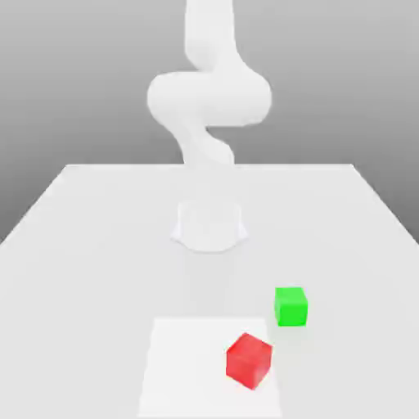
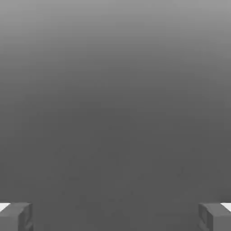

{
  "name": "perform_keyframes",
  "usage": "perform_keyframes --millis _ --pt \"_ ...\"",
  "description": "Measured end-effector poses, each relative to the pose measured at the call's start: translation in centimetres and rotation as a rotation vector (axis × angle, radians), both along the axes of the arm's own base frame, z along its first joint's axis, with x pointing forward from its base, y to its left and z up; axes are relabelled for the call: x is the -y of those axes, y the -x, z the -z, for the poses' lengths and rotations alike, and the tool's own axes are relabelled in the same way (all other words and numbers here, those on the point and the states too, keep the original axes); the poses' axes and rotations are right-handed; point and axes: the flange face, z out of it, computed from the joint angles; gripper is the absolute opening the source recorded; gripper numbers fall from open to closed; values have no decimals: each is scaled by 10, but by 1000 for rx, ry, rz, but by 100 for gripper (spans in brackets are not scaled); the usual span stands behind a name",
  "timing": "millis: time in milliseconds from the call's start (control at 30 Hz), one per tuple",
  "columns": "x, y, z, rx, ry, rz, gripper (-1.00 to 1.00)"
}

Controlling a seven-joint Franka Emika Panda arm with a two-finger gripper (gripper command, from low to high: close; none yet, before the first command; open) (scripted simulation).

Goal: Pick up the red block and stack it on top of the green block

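1. One white arm (image 1: 209,102) rises at the back of the desk (image 1: 90,245), curling up from a pale round base (image 1: 209,227) near the desk's middle.
2. One red block (image 1: 249,359) sits low in the exterior view, toward the front edge of the desk, turned so a corner faces the camera.
3. That red block rests on the exterior view's right part of a slightly brighter square patch (image 1: 188,368) on the desk surface, one patch in all.
4. One green block (image 1: 290,306) stands farther back and toward the exterior view's right of the red one, squarer to the camera.
5. The two blocks are near each other but apart, a clear strip of desk between them; nothing is stacked, both sit flat on the surface.
6. So the count is two cubes, one of each colour, about equal in size.
7. Over to the hand view: the end effector (image 2: 115,216) shows two grey fingertips (image 2: 16,216), one at each lower corner of the picture.
8. Those two tips stand as far apart as the picture is wide, so the end effector is spread wide.
9. Between the fingertips there is only plain grey; the end effector has hold of nothing, and neither block is between them.
10. Both blocks lie on the desk with no part of the arm touching them.
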Motion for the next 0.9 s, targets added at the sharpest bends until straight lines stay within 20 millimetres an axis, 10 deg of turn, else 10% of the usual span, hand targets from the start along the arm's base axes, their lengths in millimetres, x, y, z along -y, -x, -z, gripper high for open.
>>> perform_keyframes --millis 367,700,900 --pt "-35 -83 230 -336 162 -393 0" --pt "-59 -51 432 -622 319 -763 0" --pt "-57 -43 507 -658 337 -807 0"
